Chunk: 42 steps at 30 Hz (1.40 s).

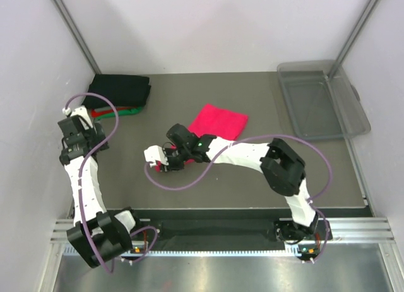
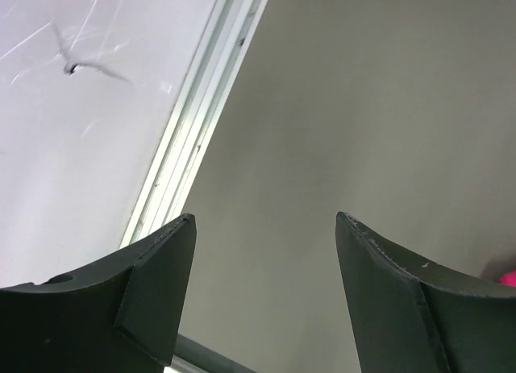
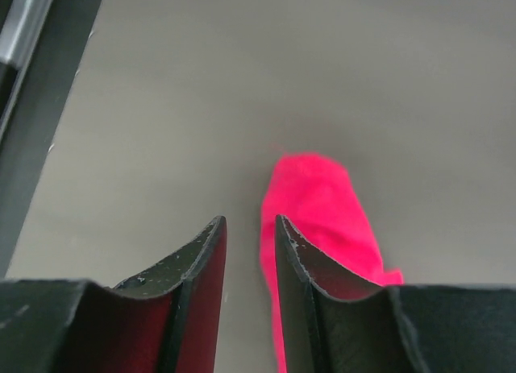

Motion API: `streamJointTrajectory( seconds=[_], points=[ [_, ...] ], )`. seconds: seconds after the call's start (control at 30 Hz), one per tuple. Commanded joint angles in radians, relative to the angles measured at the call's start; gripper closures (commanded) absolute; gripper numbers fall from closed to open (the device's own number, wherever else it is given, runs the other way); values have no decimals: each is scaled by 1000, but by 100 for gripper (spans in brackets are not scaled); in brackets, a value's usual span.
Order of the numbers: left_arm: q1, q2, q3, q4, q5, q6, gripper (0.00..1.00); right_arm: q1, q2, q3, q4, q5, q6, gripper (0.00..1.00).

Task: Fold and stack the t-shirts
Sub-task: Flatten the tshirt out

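A bright pinkish-red t-shirt (image 1: pixel 221 122) lies folded in a rough rectangle at the middle of the table. At the back left sits a stack of t-shirts with a black one (image 1: pixel 120 89) on top and red and green edges (image 1: pixel 112 112) showing under it. My right gripper (image 1: pixel 161 166) reaches left of the pink shirt, low over the table. Its jaws stand a narrow gap apart (image 3: pixel 250 228) with bare table between the tips. A strip of pink cloth (image 3: pixel 318 204) lies ahead of and under its right finger. My left gripper (image 1: pixel 72 125) hangs open (image 2: pixel 266 220) by the left wall, holding nothing.
A clear plastic bin (image 1: pixel 322 99) stands at the back right corner. The left wall's metal rail (image 2: pixel 193 139) runs close beside my left gripper. My right arm (image 1: pixel 252 152) stretches over the middle of the grey table (image 1: pixel 189 90).
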Motion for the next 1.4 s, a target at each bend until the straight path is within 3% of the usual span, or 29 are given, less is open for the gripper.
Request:
streamJointTrajectory(
  seconds=[0.0, 0.27, 0.47, 0.8, 0.83, 1.0, 1.07, 1.13, 1.37],
  points=[
    [25, -31, -10, 28, 19, 23, 25, 13, 84, 129, 18, -67, 43, 69],
    [39, -51, -36, 16, 19, 57, 24, 16, 241, 296, -27, -24, 55, 65],
    [41, -60, -41, 10, 57, 62, 24, 16, 268, 286, -38, 16, 46, 72],
    [41, -92, -42, -26, 85, 52, 24, 19, 307, 330, -102, 206, 46, 63],
    [39, -97, -42, -29, 85, 56, 24, 19, 311, 339, -119, 220, 46, 65],
    [39, -117, -39, -47, 94, 51, 24, 17, 290, 304, -119, 250, 35, 92],
    [39, -125, -36, -52, 99, 48, 24, 17, 238, 267, -116, 264, 32, 100],
    [41, -129, -35, -61, 106, 45, 24, 17, 174, 208, -101, 286, 26, 100],
    [41, -131, -22, -61, 172, 28, 23, 25, -363, -23, -4, 433, -181, 100]
  ],
)
